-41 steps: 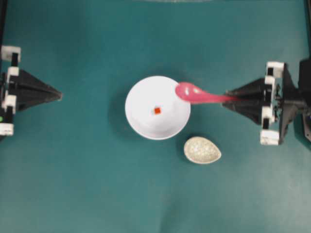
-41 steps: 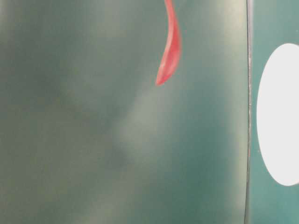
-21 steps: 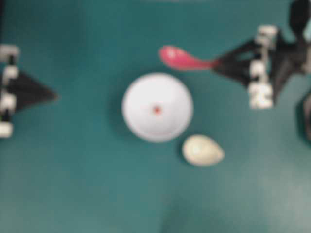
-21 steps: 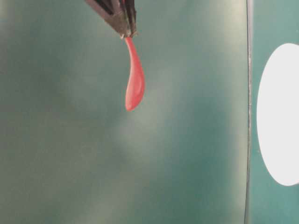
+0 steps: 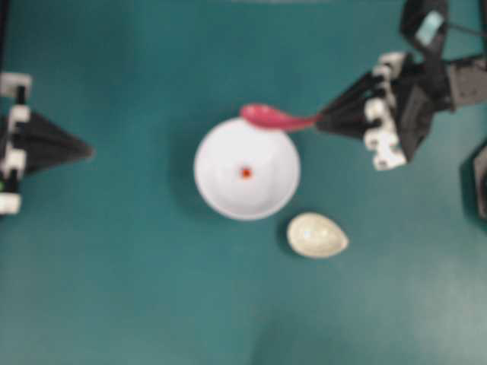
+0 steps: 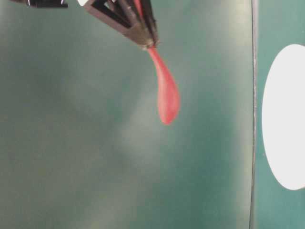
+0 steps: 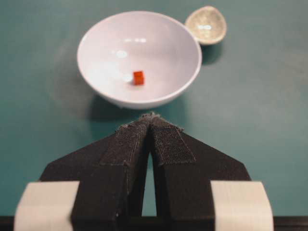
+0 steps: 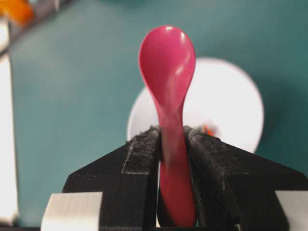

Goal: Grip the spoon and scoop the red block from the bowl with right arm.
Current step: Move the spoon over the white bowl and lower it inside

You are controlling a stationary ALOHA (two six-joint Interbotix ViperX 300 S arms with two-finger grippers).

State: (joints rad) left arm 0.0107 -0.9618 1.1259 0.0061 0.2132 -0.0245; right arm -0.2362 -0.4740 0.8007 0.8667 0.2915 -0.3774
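My right gripper (image 5: 317, 122) is shut on the handle of the pink spoon (image 5: 266, 116), which points left with its tip over the far rim of the white bowl (image 5: 221, 194). The red block (image 5: 246, 172) lies in the bowl's middle. In the right wrist view the spoon (image 8: 167, 67) rises between the black pads (image 8: 142, 153), with the bowl (image 8: 238, 103) behind and the block (image 8: 208, 130) peeking past the right pad. In the table-level view the spoon (image 6: 165, 95) hangs from the gripper (image 6: 148, 44). My left gripper (image 5: 90, 152) rests shut at the left, facing the bowl (image 7: 96, 36) and block (image 7: 138, 77).
A small speckled egg-shaped dish (image 5: 317, 235) sits just right of the bowl's near side, also seen in the left wrist view as the dish (image 7: 207, 25). Teal cloth covers the table. The right arm's body (image 5: 426, 84) stands at the upper right.
The right arm swung the spoon off the bowl's right rim toward the far side, then brought it back so the tip hangs over the bowl's far rim. The left arm has stayed still.
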